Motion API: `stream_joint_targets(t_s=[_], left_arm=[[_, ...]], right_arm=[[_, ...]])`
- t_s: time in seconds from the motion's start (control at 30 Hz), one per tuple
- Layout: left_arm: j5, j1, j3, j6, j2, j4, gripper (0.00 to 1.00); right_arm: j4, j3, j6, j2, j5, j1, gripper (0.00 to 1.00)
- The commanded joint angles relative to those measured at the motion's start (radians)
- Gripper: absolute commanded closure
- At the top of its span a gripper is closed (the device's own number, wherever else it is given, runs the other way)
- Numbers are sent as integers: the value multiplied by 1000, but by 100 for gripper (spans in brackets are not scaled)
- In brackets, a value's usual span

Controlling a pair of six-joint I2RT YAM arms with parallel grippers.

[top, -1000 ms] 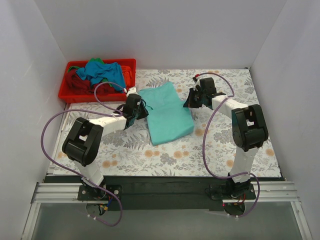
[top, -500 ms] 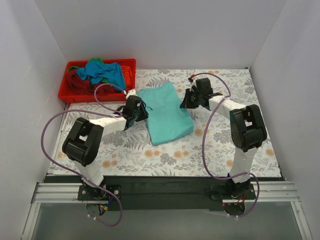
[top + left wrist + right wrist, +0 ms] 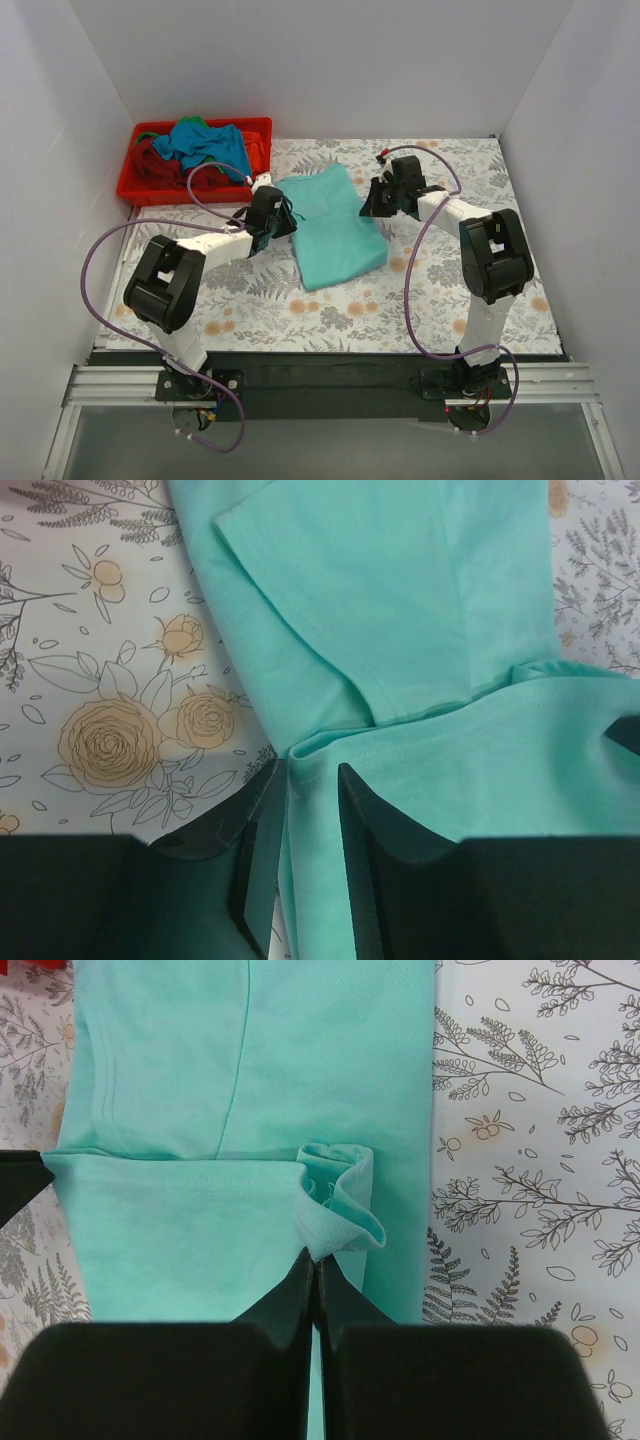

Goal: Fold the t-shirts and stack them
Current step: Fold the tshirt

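A mint-teal t-shirt [image 3: 335, 235] lies partly folded in the middle of the floral table. My left gripper [image 3: 284, 216] is at its left edge, and in the left wrist view [image 3: 305, 785] the jaws are partly open around a fold of that edge. My right gripper [image 3: 368, 206] is at the shirt's far right edge. In the right wrist view [image 3: 316, 1262] it is shut on a small puckered pinch of the mint cloth [image 3: 335, 1210]. More t-shirts [image 3: 205, 145], blue, dark red and green, lie heaped in the bin.
A red plastic bin [image 3: 150, 196] stands at the far left corner. White walls close in the table on the left, back and right. Purple cables loop from both arms over the table.
My right gripper has shifted a little left and away, onto the shirt's right edge. My left gripper has stayed almost still at the left edge. The shirt has barely moved.
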Motion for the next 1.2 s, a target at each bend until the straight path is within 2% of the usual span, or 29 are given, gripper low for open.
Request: stream_joint_targets(t_s=[0.0,0.4,0.7,0.83,0.87,0.9,1.17], left_arm=[[-24,5,39,10,-43,-4,74],[-68,5,47,3,-8,-40,76],[-52,5,69,4,24,-35,77],[-26,5,73,12,35,-20,88],[-16,5,72,13,37,-17,98],[-9,5,69,13,38,-15,100],[-92,7,-45,10,-114,48,100]], right_arm=[[26,32,-12,-3,-15,6,99],[24,37,-12,6,-20,8,99],[22,43,-15,9,-20,6,99],[21,55,-16,17,-26,11,99],[21,56,-15,18,-27,9,99],[19,61,-16,20,-26,11,99],[10,96,-30,11,-5,12,99]])
